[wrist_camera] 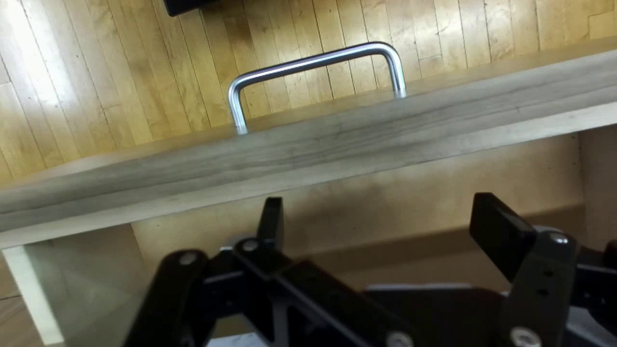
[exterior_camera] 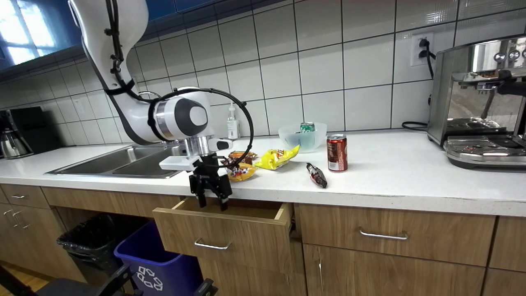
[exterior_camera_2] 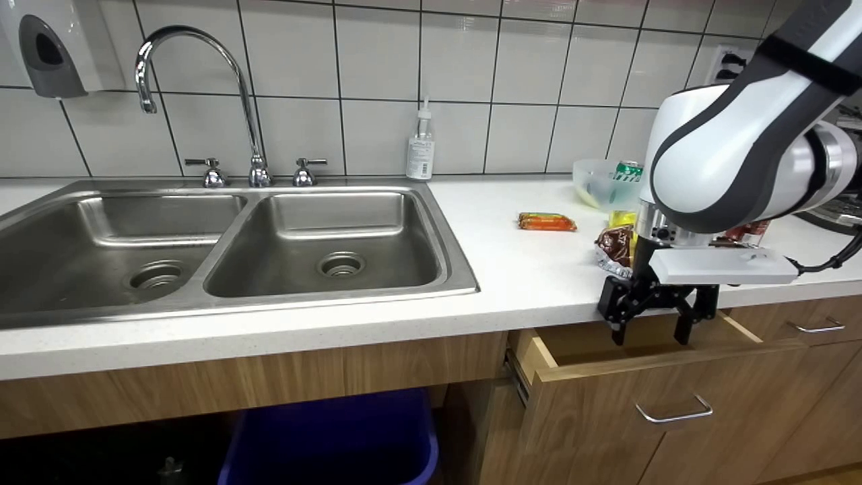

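Jaws observed spread at the mouth of the pulled-out drawer (exterior_camera: pixel 257 238), beyond the front edge of the tabletop (exterior_camera: pixel 394 168); yellow packet (exterior_camera: pixel 275 159) and upright red can (exterior_camera: pixel 337 153) behind.

White recycling symbol (exterior_camera: pixel 148 278) on blue bin (exterior_camera: pixel 176 274); lettering on yellow packet (exterior_camera: pixel 274 159), pump-bottle label (exterior_camera_2: pixel 421 159) illegible.
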Available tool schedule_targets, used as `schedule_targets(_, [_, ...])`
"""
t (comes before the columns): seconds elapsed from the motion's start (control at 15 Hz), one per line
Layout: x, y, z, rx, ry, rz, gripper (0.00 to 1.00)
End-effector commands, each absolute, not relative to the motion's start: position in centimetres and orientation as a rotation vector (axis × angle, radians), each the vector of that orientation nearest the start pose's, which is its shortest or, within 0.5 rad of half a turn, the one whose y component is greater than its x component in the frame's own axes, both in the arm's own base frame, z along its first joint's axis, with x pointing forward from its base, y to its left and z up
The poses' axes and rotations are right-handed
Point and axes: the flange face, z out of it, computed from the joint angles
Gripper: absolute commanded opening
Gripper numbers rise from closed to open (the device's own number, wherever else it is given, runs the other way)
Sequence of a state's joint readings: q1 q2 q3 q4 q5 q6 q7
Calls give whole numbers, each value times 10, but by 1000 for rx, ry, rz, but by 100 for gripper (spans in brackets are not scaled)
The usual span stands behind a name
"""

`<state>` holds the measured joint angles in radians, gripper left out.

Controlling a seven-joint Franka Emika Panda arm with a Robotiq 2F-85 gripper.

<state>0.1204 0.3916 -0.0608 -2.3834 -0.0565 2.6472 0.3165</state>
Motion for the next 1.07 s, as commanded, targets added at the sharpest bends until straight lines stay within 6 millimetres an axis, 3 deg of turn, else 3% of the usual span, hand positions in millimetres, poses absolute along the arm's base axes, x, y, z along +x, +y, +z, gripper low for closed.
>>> schedule_targets(0.0, [493,24,137,-3196,385,177,100])
schedule_targets(0.33, [493,25,124,-3201,378,212,100])
schedule_targets(1.0, [471,30,146,-3195,418,281,100])
